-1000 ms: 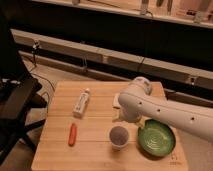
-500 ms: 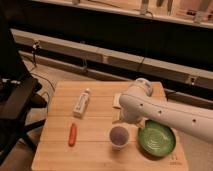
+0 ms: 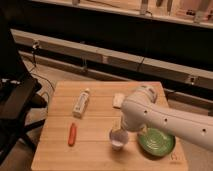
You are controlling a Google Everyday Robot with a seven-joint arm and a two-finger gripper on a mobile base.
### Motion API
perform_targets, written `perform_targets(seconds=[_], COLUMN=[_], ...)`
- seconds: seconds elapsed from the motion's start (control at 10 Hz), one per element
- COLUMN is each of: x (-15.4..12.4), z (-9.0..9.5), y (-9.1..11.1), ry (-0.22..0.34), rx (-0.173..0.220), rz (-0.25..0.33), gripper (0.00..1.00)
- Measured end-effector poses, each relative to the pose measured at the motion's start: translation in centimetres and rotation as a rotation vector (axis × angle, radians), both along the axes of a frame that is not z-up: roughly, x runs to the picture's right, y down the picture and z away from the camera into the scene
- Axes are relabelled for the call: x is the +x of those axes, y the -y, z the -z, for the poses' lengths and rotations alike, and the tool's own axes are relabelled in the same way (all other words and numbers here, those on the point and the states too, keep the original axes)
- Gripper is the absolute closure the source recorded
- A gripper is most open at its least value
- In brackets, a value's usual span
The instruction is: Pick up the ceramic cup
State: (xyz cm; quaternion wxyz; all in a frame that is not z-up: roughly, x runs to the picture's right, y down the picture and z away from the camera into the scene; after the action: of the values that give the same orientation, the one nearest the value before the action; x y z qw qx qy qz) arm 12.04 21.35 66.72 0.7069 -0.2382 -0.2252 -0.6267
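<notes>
The ceramic cup [image 3: 118, 139], small, white and round, stands near the front middle of the wooden table [image 3: 95, 150]. My white arm [image 3: 160, 117] reaches in from the right and bends down over the cup. The gripper [image 3: 121, 128] is at the arm's lower end, directly above the cup's rim and mostly hidden by the arm. The green ribbed bowl [image 3: 158, 142] sits just right of the cup, partly covered by the arm.
A white tube [image 3: 81, 102] lies at the table's left middle. An orange-red stick-shaped item [image 3: 72, 134] lies at the front left. A small white object [image 3: 118, 100] lies behind the arm. A black chair [image 3: 15, 107] stands left of the table.
The arm has swung toward the front, so that its end now sits over the cup and hides part of it. The cup and the other objects have not moved.
</notes>
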Motion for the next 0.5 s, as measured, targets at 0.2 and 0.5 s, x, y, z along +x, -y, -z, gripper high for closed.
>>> perform_targets(seconds=[0.2,0.5], x=[1.0,1.5], z=[-1.1,-3.7], y=[-1.3,-3.5], ry=[-0.013,-0.05], rx=[-0.032,-0.095], rz=[-0.02,-0.048], gripper=[0.2,0.2])
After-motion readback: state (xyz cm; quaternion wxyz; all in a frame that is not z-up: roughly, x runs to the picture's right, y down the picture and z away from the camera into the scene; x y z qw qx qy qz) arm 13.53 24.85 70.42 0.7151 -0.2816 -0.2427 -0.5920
